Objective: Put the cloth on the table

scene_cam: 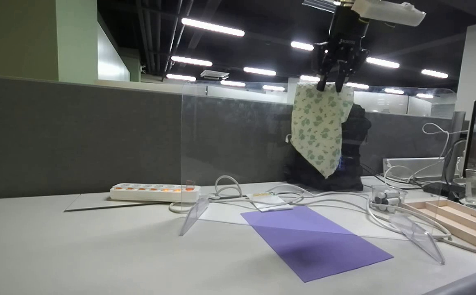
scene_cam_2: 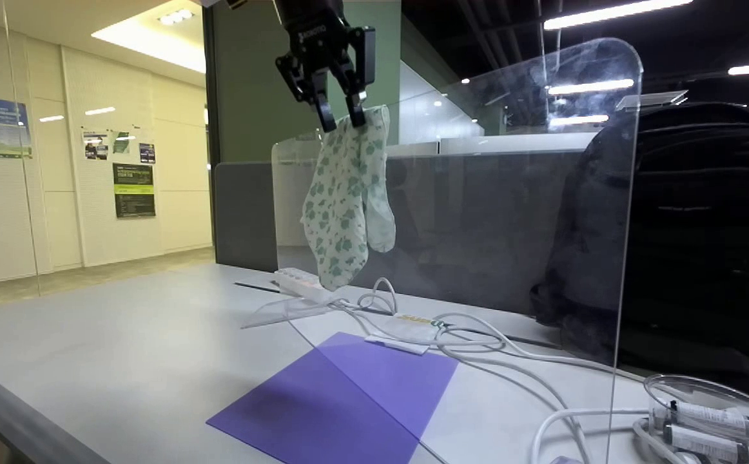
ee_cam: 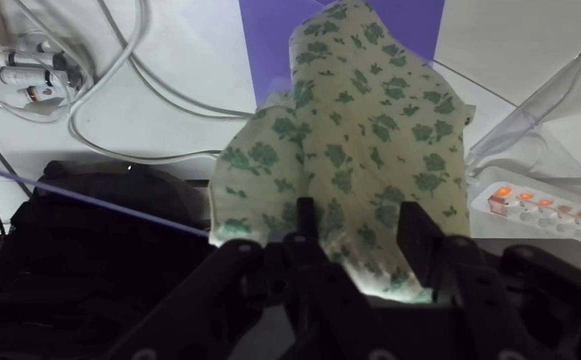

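The cloth (scene_cam: 318,127), pale cream with green floral print, hangs limp above the table, apparently over the top edge of a clear upright panel (scene_cam: 238,139). It also hangs in an exterior view (scene_cam_2: 339,212), in two flaps, and fills the middle of the wrist view (ee_cam: 365,115). My gripper (scene_cam: 330,85) is at the cloth's top edge, its fingertips apart in both exterior views (scene_cam_2: 342,121). In the wrist view the fingers (ee_cam: 358,215) are spread with cloth showing between and beyond them. The light grey-white table (scene_cam: 119,250) lies well below; it also shows in an exterior view (scene_cam_2: 129,348).
A purple sheet (scene_cam: 311,246) lies below the panel. A power strip (scene_cam: 152,193), white cables (scene_cam_2: 516,361) and a clear cup of small bottles (ee_cam: 30,80) are on the table. A black backpack (scene_cam_2: 703,258) stands behind the panel. A wooden tray (scene_cam: 459,223) lies at one side.
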Robot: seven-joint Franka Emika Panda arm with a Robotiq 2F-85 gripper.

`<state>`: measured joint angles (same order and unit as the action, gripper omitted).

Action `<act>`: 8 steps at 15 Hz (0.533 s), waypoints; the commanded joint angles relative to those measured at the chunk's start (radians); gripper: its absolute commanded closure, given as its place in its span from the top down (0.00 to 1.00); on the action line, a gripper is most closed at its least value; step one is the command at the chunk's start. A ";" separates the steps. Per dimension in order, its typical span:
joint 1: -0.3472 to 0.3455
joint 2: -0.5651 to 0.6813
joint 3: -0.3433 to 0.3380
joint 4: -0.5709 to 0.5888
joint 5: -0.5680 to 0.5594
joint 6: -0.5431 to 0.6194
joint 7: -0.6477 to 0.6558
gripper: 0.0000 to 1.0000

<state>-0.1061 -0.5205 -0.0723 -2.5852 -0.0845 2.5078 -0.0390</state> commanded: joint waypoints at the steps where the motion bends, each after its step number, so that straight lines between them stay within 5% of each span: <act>1: -0.026 -0.021 0.018 -0.014 -0.014 0.031 0.046 0.19; 4: -0.034 -0.022 0.025 -0.013 -0.015 0.025 0.050 0.01; 8: -0.039 -0.021 0.038 -0.010 -0.019 0.004 0.061 0.00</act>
<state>-0.1346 -0.5254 -0.0528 -2.5872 -0.0868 2.5219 -0.0215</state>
